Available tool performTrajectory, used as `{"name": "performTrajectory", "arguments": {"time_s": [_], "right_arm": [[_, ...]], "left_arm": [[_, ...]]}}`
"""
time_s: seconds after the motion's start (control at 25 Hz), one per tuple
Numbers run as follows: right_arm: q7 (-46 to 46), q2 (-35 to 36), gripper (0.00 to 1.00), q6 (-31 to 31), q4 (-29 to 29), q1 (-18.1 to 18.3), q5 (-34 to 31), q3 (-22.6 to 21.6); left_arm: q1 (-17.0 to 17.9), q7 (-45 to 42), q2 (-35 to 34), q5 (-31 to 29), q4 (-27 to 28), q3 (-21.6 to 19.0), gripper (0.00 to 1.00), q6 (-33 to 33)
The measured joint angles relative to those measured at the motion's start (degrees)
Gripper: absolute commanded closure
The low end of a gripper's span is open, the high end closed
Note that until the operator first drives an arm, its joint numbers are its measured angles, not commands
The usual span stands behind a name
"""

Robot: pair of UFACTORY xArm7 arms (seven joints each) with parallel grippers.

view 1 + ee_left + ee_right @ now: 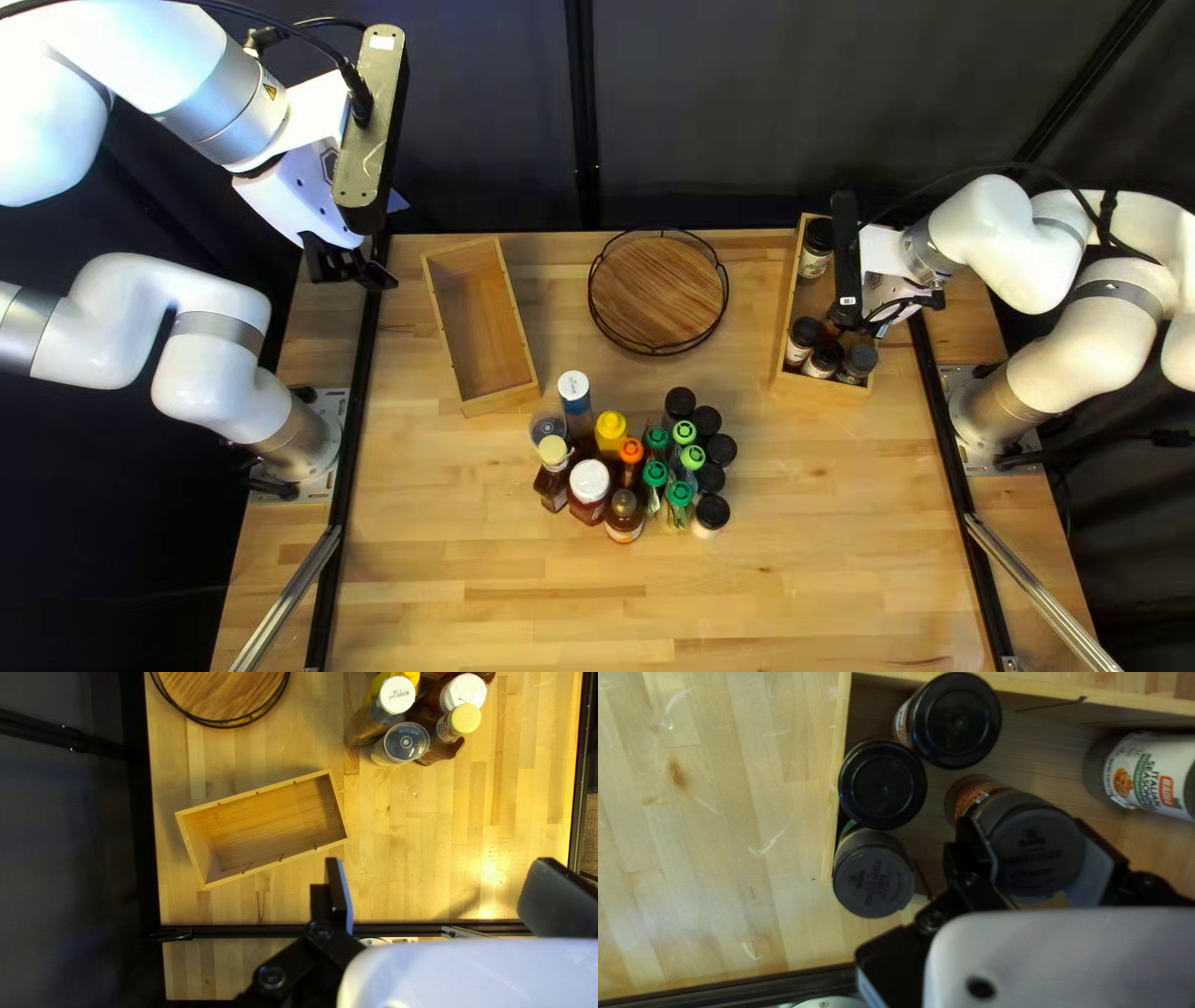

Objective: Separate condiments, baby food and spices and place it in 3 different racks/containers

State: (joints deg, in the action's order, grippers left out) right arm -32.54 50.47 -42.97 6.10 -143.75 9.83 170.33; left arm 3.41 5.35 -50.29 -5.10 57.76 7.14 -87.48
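My left gripper [351, 271] hangs at the table's far left, near a wooden box [483, 326]. In the left wrist view my left gripper [436, 893] is open, nothing between its fingers; the box [261, 827] lies ahead, its bare floor showing. My right gripper [847, 321] is over the right wooden box [822, 386]. In the right wrist view my right gripper [1036, 862] is shut on a dark-capped spice jar [1036, 849] inside that box [842, 765]. Beside it stand several jars [883, 784]; another jar [1151, 774] is at the box's other end.
A round wooden tray with a wire rim [657, 293] stands between the boxes. Nearer the front are sauce bottles [589, 483], a yellow bottle [610, 429], green-capped bottles [679, 495] and black-capped jars [711, 512], close together. Black rails [352, 423] run along both table sides.
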Motion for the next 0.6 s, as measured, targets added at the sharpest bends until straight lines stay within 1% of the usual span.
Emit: {"name": "performTrajectory", "arguments": {"time_s": [0.04, 0.12, 0.16, 0.28, 0.4, 0.48, 0.6], "right_arm": [[-0.16, -0.14, 0.23, 0.03, 0.02, -0.15, 0.04, 0.04], [-0.51, -0.11, 0.16, -0.15, 0.04, -0.44, 0.08, 0.14], [-0.73, 0.06, 0.16, -0.36, 0.03, -0.57, 0.08, 0.24], [-1.36, 0.92, 0.09, -1.29, 0.01, -0.82, 0.01, 0.59], [-1.73, 2.08, 0.07, -2.98, 0.55, -1.00, -0.14, 0.83], [-1.75, 2.76, 0.01, -4.61, 1.54, -1.19, -0.23, 0.82], [-0.98, 3.06, 0.00, -7.63, 4.32, -1.94, -0.22, 0.04]], "left_arm": [[0.00, 0.00, 0.00, 0.00, 0.00, 0.00, 0.00, 0.00], [0.00, 0.00, 0.00, 0.00, 0.00, 0.00, 0.00, 0.00], [0.00, 0.00, 0.00, 0.00, 0.00, 0.00, 0.00, 0.00], [0.00, 0.00, 0.00, 0.00, 0.00, 0.00, 0.00, 0.00], [0.00, 0.00, 0.00, 0.00, 0.00, 0.00, 0.00, 0.00], [0.00, 0.00, 0.00, 0.00, 0.00, 0.00, 0.00, 0.00], [0.00, 0.00, 0.00, 0.00, 0.00, 0.00, 0.00, 0.00]]}}
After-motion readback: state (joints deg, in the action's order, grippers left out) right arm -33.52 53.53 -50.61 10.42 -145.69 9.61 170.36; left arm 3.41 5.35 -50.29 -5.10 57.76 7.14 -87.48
